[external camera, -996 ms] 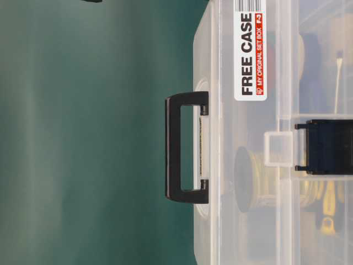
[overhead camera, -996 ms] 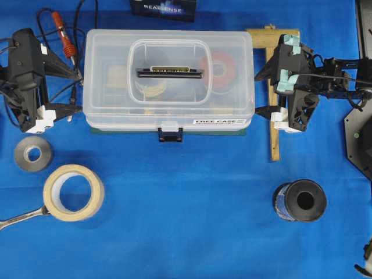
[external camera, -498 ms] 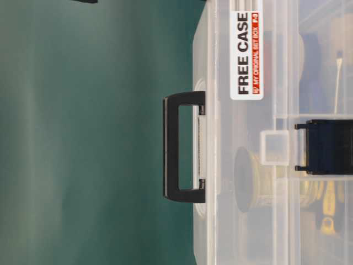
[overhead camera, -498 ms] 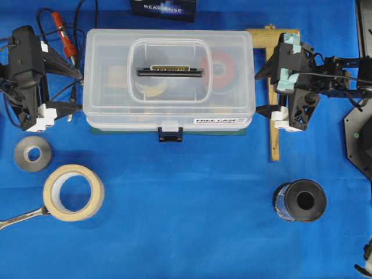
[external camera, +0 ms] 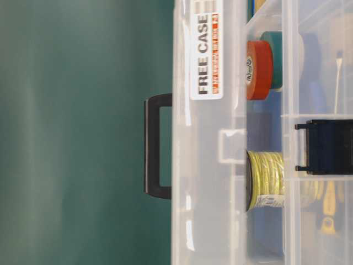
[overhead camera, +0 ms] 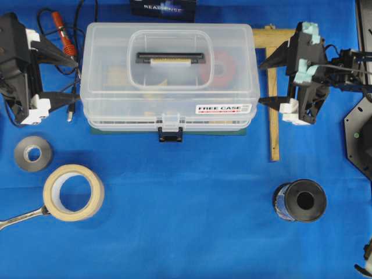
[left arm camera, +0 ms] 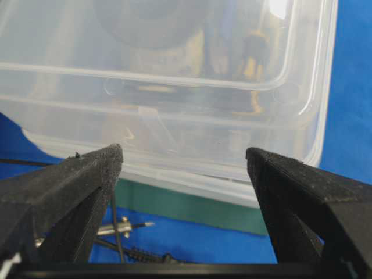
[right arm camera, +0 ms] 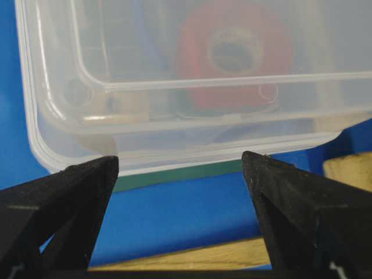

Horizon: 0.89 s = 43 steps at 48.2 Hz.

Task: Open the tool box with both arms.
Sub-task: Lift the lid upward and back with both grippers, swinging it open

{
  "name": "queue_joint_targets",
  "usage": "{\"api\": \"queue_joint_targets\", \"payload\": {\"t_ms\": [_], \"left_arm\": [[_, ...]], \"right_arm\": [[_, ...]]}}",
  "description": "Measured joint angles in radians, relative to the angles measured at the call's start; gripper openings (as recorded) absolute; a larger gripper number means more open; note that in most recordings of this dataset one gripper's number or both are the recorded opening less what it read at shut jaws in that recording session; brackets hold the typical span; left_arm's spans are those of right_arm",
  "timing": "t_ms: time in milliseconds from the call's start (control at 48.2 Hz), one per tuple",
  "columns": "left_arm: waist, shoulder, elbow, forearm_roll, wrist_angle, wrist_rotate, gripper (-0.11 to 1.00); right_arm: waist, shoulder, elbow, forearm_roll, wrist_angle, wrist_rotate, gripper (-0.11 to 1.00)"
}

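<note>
Clear tool box (overhead camera: pixel 168 75) sits between both open hands.

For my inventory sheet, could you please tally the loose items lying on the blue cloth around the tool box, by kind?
Tape rolls: 2, grey and cream
Black spool: 1
Wrench: 1
Wooden square: 1
Red-handled probe: 1
Total: 6

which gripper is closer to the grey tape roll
Left. The left gripper sits on the same side as the grey tape roll, left of the tool box; the right gripper is beyond the box.
</note>
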Motion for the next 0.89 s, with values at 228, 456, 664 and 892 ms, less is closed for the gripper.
{"api": "queue_joint_targets", "payload": {"t_ms": [228,456,664,892], "left_arm": [[0.048,-0.048,0.0,0.0,-0.006,0.002,0.9],[0.083,-0.054,0.0,-0.002,-0.044,0.005,0.9],[0.123,-0.054,0.0,0.0,-0.083,0.006,0.9],[0.181,-0.054,-0.002,-0.002,-0.123,0.008,0.9]], "right_arm": [[-0.044,-0.028,-0.009,0.0,-0.002,0.0,0.86],[-0.095,-0.046,-0.011,0.0,-0.021,0.0,0.86],[-0.133,-0.048,-0.014,-0.002,-0.046,0.0,0.86],[-0.175,-0.048,-0.017,-0.002,-0.084,0.002,0.86]]}}
